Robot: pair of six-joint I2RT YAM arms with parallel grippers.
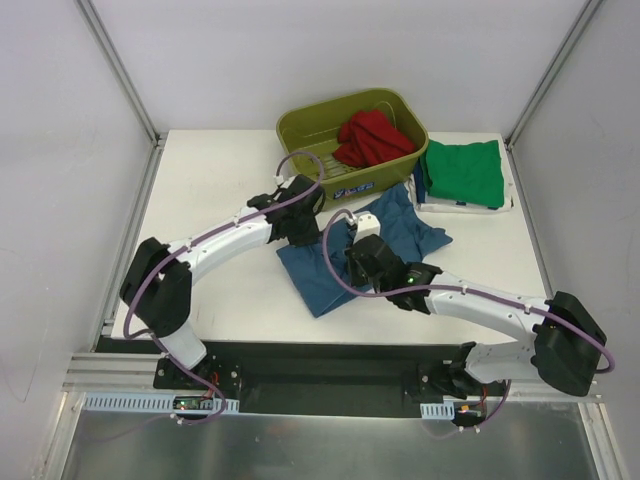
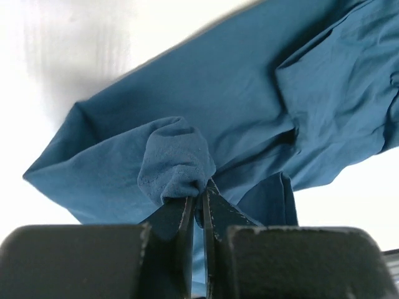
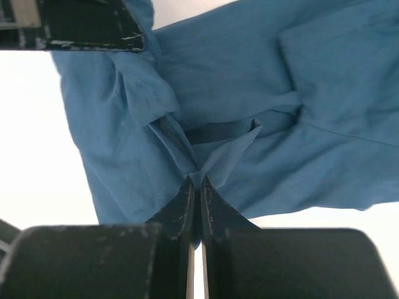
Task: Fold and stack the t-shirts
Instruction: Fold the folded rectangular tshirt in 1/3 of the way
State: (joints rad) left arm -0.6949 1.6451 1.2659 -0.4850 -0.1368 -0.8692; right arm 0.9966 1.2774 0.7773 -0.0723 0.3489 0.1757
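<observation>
Matt teal cloth t-shirt (image 2: 249, 93)

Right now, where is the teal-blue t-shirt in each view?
Top external: teal-blue t-shirt mid-table, in front of the tub.
Left wrist: across the frame, bunched in the shut left gripper.
Right wrist: across the frame, pinched by the shut right gripper.
Shared landmark: sleeve pucker, right of centre in both wrist views.

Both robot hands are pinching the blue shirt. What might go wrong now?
1. The left gripper and right gripper each hold only a small pinch of the blue t-shirt, so the cloth might slip out when lifted.
2. The shirt lies bunched and creased, so the fold could come out crooked.
3. It lies close to the olive tub and the green t-shirt; swinging cloth might drag on them.
</observation>
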